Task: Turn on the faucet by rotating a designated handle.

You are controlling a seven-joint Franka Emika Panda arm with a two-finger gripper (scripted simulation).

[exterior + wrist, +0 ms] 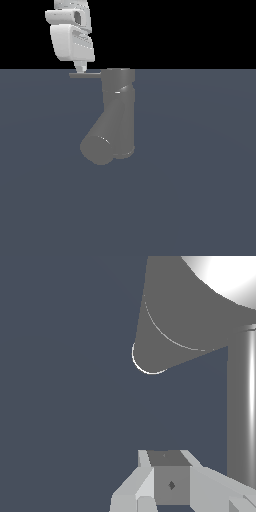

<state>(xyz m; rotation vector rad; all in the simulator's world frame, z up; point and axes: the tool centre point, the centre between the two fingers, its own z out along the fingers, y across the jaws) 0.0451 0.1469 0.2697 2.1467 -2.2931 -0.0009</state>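
Note:
The faucet [120, 112] is a matte grey upright cylinder with a thick spout [100, 142] angling down toward the exterior view's left. The handle [85, 75] is a thin grey rod sticking out from the cylinder top toward the exterior view's left. My white gripper [80, 67] hangs just above the outer part of the rod, its tips at or almost at the rod. The fingers look pressed together and hold nothing. In the wrist view the gripper [167, 476] sits beside the handle rod [241, 406], with the spout [170, 326] beyond it.
The faucet stands on a flat blue-grey floor [200, 190]. The background above the floor's far edge is black. No other objects show.

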